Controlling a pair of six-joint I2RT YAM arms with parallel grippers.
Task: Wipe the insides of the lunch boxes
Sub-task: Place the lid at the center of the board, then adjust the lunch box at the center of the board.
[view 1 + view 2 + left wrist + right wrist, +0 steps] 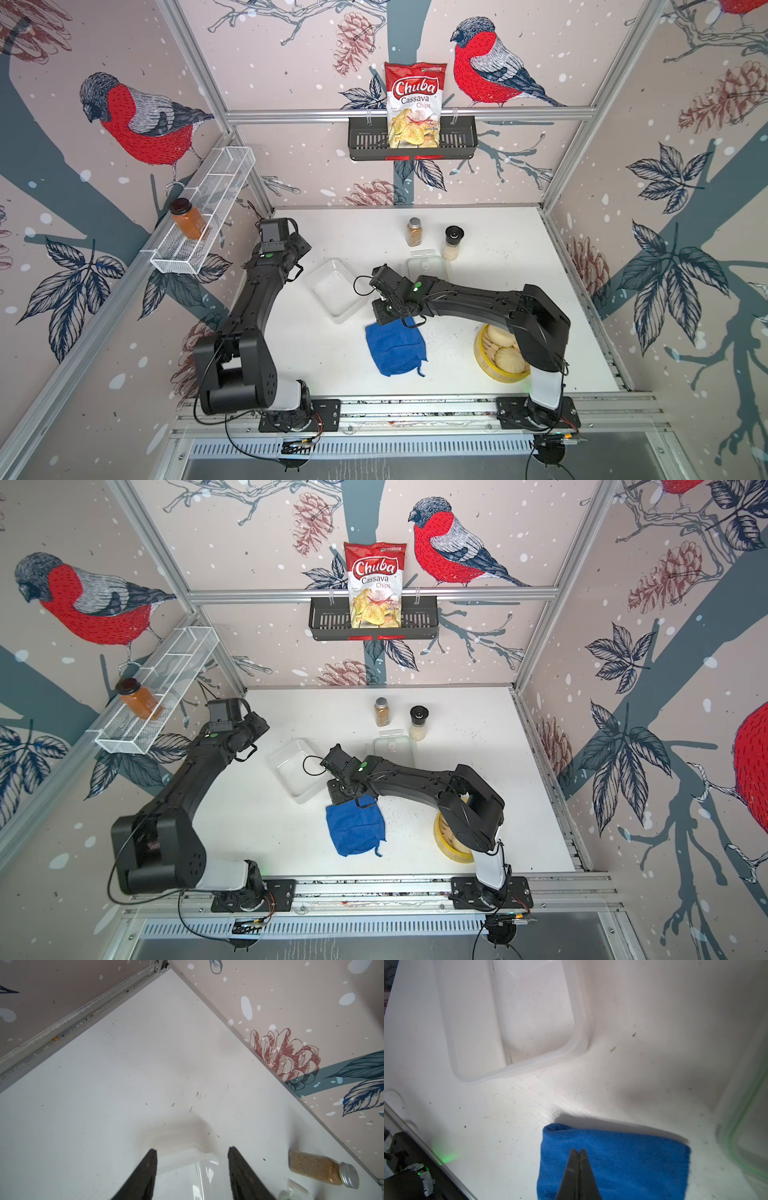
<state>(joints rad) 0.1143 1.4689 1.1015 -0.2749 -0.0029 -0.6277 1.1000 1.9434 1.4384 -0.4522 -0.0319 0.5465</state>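
**Visitor:** Which step is this?

**Onlooker:** Fetching the wiper, by my reading. The right gripper [578, 1150] hangs over the edge of the blue cloth [623, 1163] nearest the boxes, its jaws clenched together. I see no fold caught between them, and the cloth lies flat on the counter [353, 232].

**Visitor:** And the lunch boxes?

**Onlooker:** Both are open, and I judge neither is wiped yet. The clear lunch box [334, 291] sits just beyond the cloth, toward the left arm. The green-rimmed lunch box [428, 264] lies further back, partly behind the right arm.

**Visitor:** The next move?

**Onlooker:** It calls for parting those jaws, pinching a real fold, then carrying the cloth into the clear box.

**Visitor:** The other arm?

**Onlooker:** The left gripper [192, 1149] stands released, grasping nothing. A corner of the clear box shows between its fingers.

**Visitor:** Do the views differ?

**Onlooker:** Both top views hide the right fingertips behind the wrist, and only the right wrist view shows them closed. The top views alone show the bamboo steamer [484, 357] beside the right arm.
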